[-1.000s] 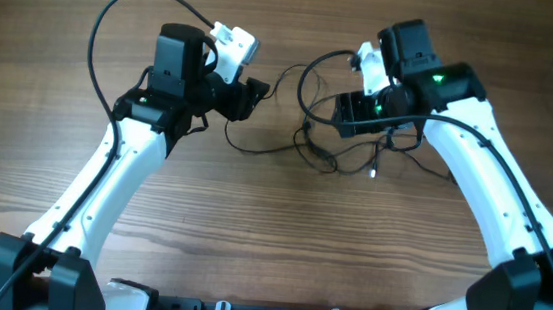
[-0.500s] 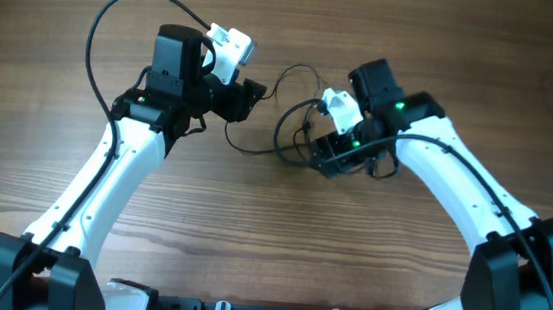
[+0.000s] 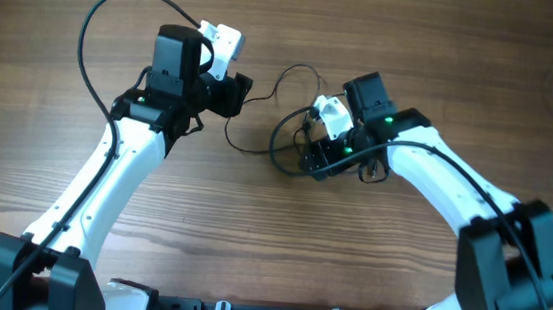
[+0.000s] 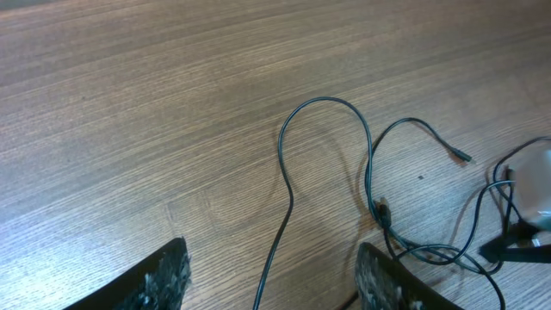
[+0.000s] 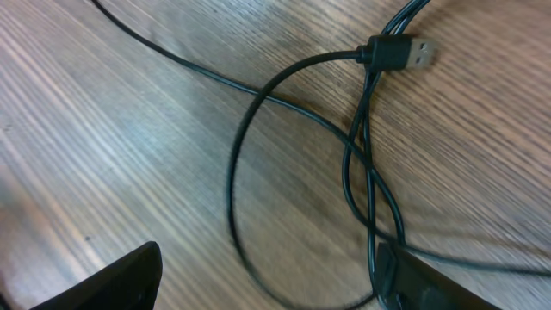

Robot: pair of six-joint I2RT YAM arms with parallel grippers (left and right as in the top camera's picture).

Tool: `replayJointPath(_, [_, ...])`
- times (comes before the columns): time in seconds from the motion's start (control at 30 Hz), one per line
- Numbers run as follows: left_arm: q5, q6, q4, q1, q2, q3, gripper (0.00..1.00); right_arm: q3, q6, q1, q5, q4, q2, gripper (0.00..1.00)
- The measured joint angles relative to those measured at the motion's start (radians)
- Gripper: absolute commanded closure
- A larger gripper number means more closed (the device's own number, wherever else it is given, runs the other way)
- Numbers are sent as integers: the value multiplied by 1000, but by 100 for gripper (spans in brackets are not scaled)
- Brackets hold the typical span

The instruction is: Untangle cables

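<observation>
- Left end effector (image 3: 238, 91): partly open, pinching nothing. One strand of the cables (image 4: 290, 196) runs up between its fingers. If it closes here and hauls back, I'd expect the whole knot to drag along rather than one strand coming free.
- Middle: the cables lie on the counter (image 3: 250, 233) between the two arms, loops crossing each other. A tug from one side alone would likely tighten those crossings.
- Right end effector (image 5: 271, 271): spread, low over two twisted strands near the USB plug (image 5: 400, 53). Risks: it clamps both wires at once, or the plug snags in the loop on lifting.
</observation>
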Motion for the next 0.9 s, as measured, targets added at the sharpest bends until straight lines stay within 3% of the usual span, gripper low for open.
replayJointPath(0.07, [-4, -3, -6, 0, 0, 0, 36, 0, -4, 2, -3, 19, 54, 23])
replayJointPath(0.17, [-9, -3, -12, 0, -1, 0, 34, -2, -6, 8, -13, 55, 100, 53])
replayJointPath(0.2, [-9, -3, -12, 0, -4, 0, 34, -2, -7, 8, -18, 64, 112, 80])
replayJointPath(0.23, [-12, -3, -12, 0, -10, 0, 34, -2, -2, 9, -21, 66, 114, 95])
replayJointPath(0.43, [-15, -4, -12, 0, -53, 0, 32, -3, 76, 10, -18, 131, 124, 95])
replayJointPath(0.57, [-15, -6, -27, 0, -53, 0, 32, 20, 132, 10, 39, 76, 113, 96])
replayJointPath(0.9, [-6, -6, -111, 0, -53, 0, 35, 320, 258, -5, 251, -124, -269, 96])
